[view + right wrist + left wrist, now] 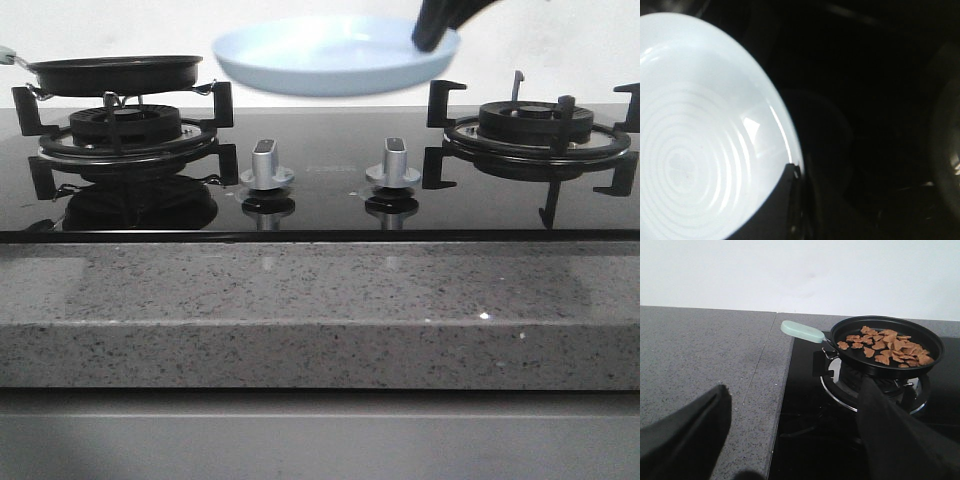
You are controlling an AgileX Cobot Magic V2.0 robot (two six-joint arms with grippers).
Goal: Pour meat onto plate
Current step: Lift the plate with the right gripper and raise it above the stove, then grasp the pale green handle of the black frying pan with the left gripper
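My right hand (432,40) grips the pale-blue glossy plate (330,55) aloft to catch meat (887,345); my left hand (790,440) hangs open near the black frying pan (887,352).

A black frying pan (113,72) sits on the burner (125,130) at the left side of a shiny black stove top (320,205). The pan has a pale green handle (802,331) that sticks out over the edge of the stove. Another burner (538,130) stands at the right side with nothing on it. Two silver knobs (267,166) (393,163) stand between the burners. A gray speckled stone counter (320,310) runs along the front of the stove. A white wall (800,275) is behind.
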